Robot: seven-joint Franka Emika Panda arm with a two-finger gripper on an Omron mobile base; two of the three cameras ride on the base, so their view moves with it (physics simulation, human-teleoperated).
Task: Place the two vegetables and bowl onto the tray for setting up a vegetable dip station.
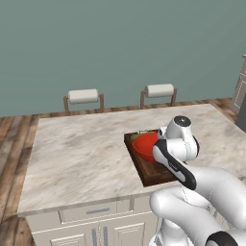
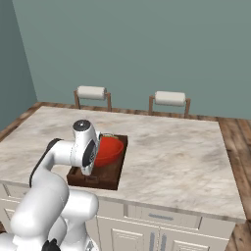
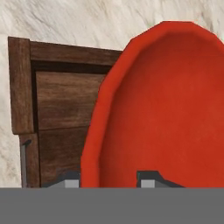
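I'm on the bowl step: the red bowl (image 3: 166,109) sits over the dark wooden tray (image 3: 61,100) on the marble bench (image 1: 81,153), and from the base views it looks tilted, leaning up against the far part of the tray instead of lying flat. In the hand view the two tips of my gripper (image 3: 111,180) straddle the bowl's rim, one outside, one inside, but I cannot tell whether they pinch it or have just come off it. A sliver of green (image 1: 136,136) peeks out at the tray's far end beside the bowl, which I take to be the cucumber-like vegetable; the carrot I can't make out. My judgement is that the bowl is as good as delivered. Next I need the tips clearly apart and a straight lift away from the rim, so I don't drag or tip the bowl.
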